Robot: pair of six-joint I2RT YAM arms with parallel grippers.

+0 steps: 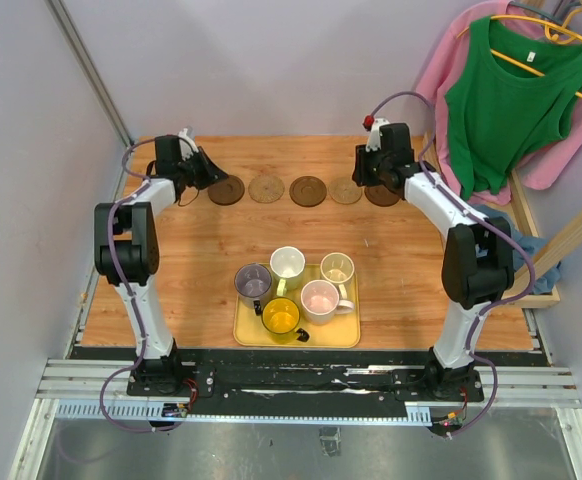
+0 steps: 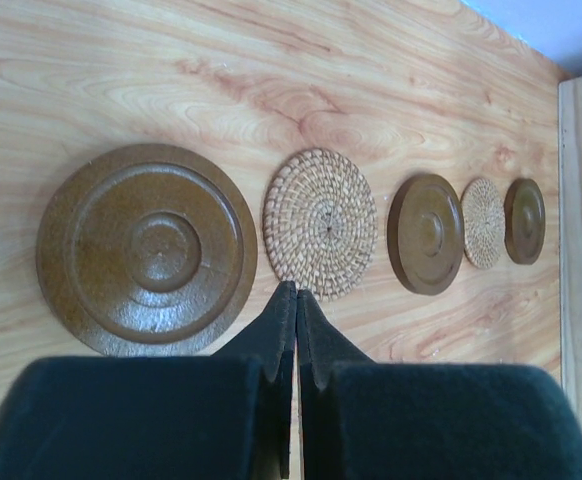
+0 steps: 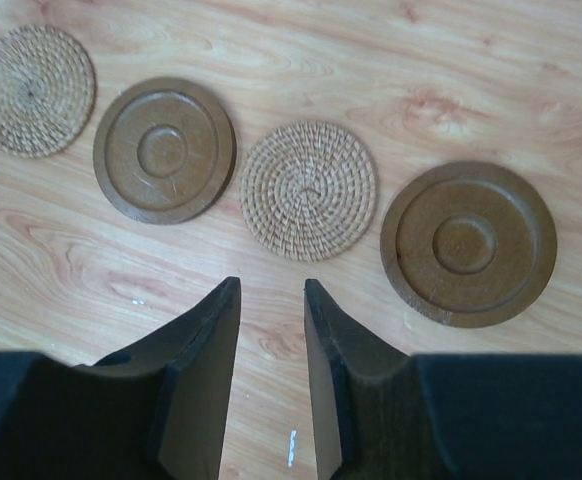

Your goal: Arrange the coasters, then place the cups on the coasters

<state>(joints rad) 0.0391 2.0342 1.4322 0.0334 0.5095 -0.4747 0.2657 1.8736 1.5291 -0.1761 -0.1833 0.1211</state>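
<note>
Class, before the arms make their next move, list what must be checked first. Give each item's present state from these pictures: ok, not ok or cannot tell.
1. All five coasters lie in one row, none overlapping: ok.
2. Every coaster top is bare, ready for a mug: ok.
3. All five mugs stand upright on the yellow tray: ok.
4. The left jaws are parted for a grasp: not ok, they are shut and hold nothing.
5. The right jaws are parted and hold nothing: ok.
6. There is room for jaws between the closely packed mugs: cannot tell.

Overhead looks down; close wrist views share coasters [image 2: 320, 223]
</note>
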